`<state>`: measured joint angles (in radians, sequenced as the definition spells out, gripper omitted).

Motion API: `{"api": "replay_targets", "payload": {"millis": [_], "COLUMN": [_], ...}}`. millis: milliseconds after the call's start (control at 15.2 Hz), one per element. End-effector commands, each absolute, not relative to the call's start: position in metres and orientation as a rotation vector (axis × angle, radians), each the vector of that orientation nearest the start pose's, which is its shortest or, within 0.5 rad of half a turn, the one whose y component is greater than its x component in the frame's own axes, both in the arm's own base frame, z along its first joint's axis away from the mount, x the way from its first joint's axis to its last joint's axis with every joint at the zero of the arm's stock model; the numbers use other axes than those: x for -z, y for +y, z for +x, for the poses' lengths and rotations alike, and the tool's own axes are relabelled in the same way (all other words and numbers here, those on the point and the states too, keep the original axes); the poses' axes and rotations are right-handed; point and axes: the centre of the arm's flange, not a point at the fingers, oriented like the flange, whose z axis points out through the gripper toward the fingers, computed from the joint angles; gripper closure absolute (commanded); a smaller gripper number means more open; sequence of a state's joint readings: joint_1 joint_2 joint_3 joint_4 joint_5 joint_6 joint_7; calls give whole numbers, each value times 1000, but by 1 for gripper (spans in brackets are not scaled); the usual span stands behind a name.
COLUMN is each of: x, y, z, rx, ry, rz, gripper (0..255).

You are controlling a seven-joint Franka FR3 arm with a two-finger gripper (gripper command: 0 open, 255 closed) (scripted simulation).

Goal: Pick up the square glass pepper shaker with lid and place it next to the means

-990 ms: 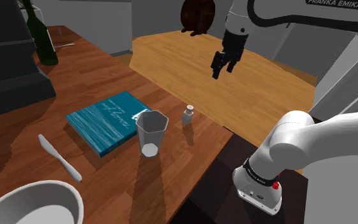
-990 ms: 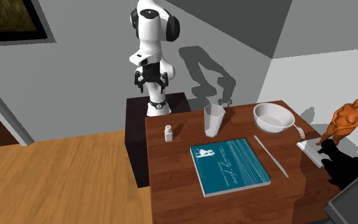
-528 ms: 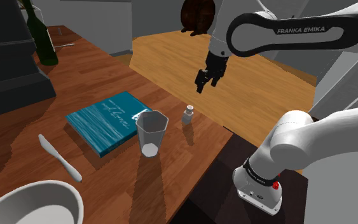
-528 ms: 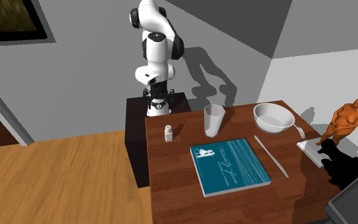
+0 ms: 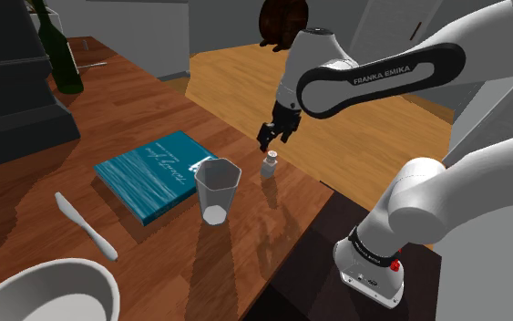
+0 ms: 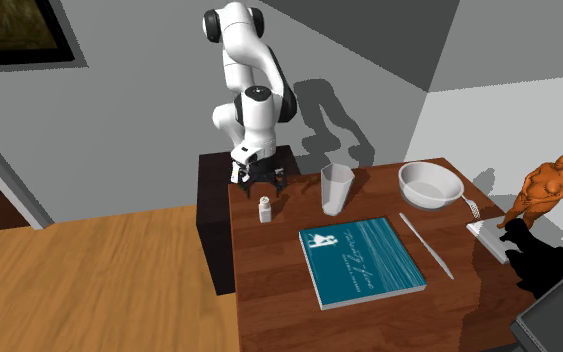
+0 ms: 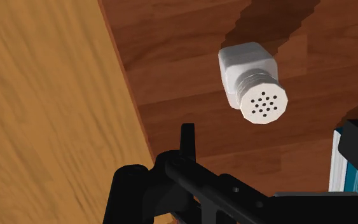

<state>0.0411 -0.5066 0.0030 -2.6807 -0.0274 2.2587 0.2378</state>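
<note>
At mid-frame in the shoulder view, close to the bench (image 5: 136,119) edge nearest the stand: pepper shaker (image 5: 269,165), one item, upright, untouched.

- Appearance: small square body, drawn whitish-grey; round lid pierced with a cluster of holes, plainest in the wrist view.
- Neighbours: faceted tumbler (image 5: 217,190) to its lower left in that frame, teal book (image 5: 159,171) beyond.
- End effector (image 5: 269,141): just above the shaker, apart from it, fingers spread wide, holding nothing. Judged a pre-grasp hover, lined up for descent.
- Access: the shaker stands free, leaving room on both flanks for the fingers.
- Status: pick-up and placement not yet done.
</note>
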Motion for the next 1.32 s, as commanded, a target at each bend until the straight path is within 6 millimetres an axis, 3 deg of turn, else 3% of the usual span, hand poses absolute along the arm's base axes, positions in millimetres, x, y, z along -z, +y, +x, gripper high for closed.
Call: {"api": "replay_targets", "payload": {"millis": [0, 330, 858, 924, 1254], "x": [-390, -361, -361, -361, -361], "y": [19, 18, 18, 18, 18], "z": [381, 384, 384, 384, 384], "rx": [143, 143, 143, 143, 143], "ry": [280, 280, 280, 280, 280], "rz": [-3135, -3135, -3135, -3135, -3135], "gripper": [0, 0, 0, 255, 255]}}
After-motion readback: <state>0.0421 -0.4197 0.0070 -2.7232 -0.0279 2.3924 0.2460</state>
